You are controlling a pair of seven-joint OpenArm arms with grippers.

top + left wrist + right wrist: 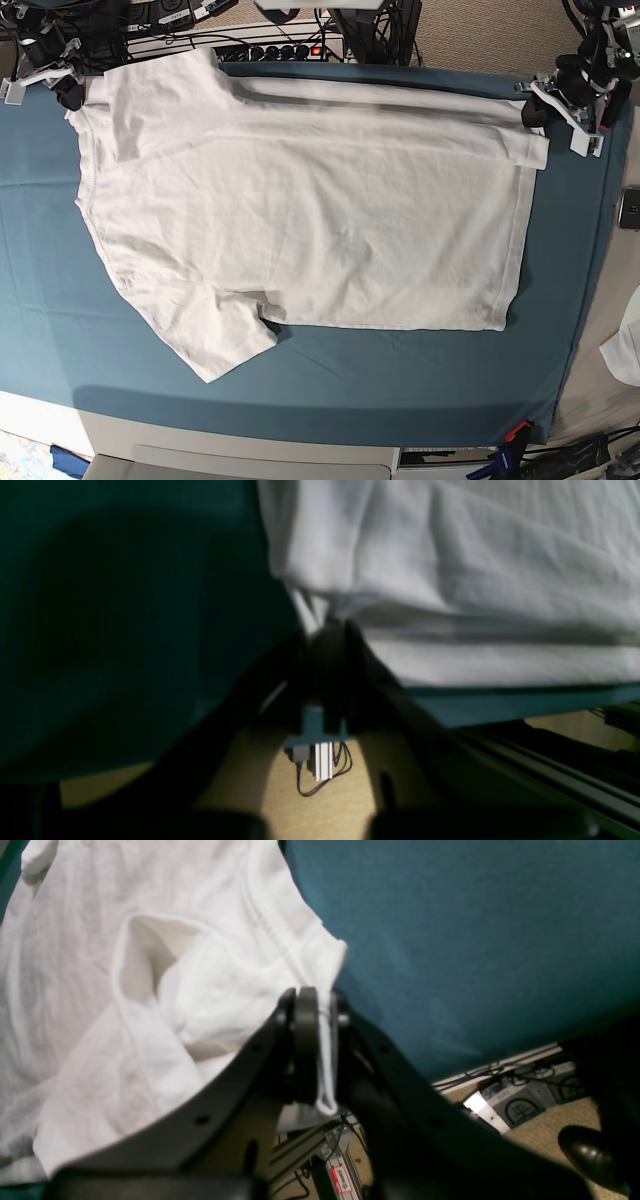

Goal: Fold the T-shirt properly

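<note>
A table is covered by a teal cloth [330,370], with tan carpet [545,1120] seen below its edge and tangled black cables [200,30] behind its far side.

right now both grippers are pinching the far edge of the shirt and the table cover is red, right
Not quite: the table cover is teal, not red, as the base view shows. The rest holds: the left gripper and the right gripper are each shut on the far edge of the shirt; the right wrist view shows the cloth clamped between the jaws.
</note>
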